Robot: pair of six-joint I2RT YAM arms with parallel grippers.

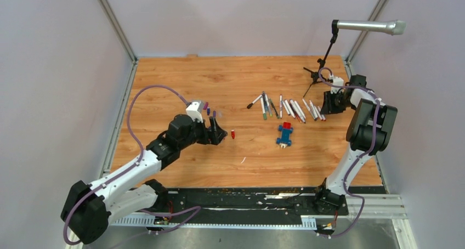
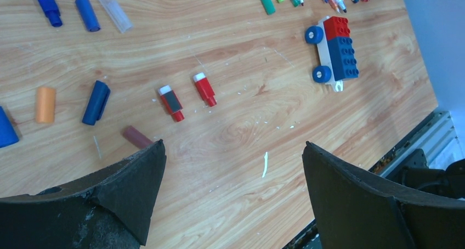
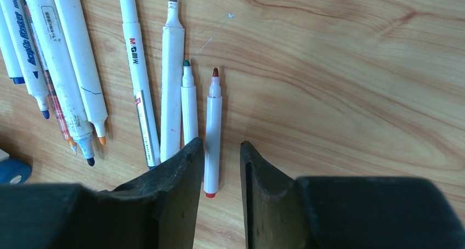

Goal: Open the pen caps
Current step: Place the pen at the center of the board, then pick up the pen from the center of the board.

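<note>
Uncapped pen [image 3: 213,134] below right end effector [image 3: 222,149]

Row of pens [image 1: 285,106] on desk [image 1: 181,73], far half, right of centre. Just before row, on my side: block car [image 1: 284,134]. My right tool [image 3: 221,145] at row's right end; last pen [image 3: 213,134] lies on desk between its fingers [image 3: 181,183]. My left tool [image 2: 233,146] left of centre, well apart from row. Scattered pen caps [image 2: 96,102] on desk just ahead of it, left of block car.

Bright, even light; soft shadows
</note>
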